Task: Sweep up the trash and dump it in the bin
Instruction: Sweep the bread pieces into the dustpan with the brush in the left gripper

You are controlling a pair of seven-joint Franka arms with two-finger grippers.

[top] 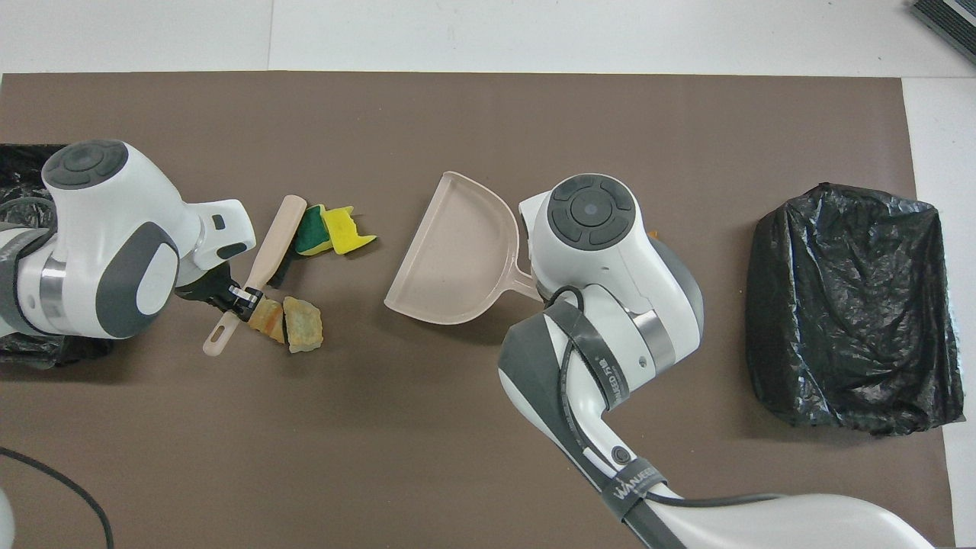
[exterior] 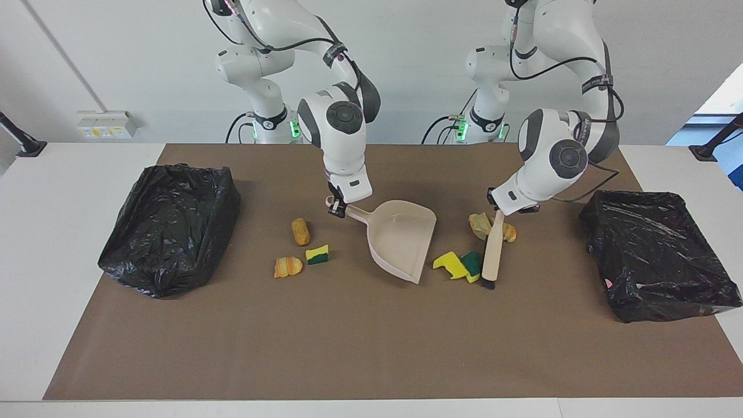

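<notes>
Right tool [exterior: 336, 208] pinches dustpan [exterior: 401, 238] handle; left tool [exterior: 497, 204] pinches brush [exterior: 493, 249] handle, bristles down beside yellow-green sponge scraps [exterior: 460, 265], just beside the dustpan toward left arm's end.

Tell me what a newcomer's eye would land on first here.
Mid-table, the right pincer is shut on the handle of a beige dustpan, while the left pincer is shut on a small brush beside yellow-and-green sponge scraps. Three more scraps lie toward the right arm's end. A black-bagged bin sits at each end of the brown mat.
</notes>
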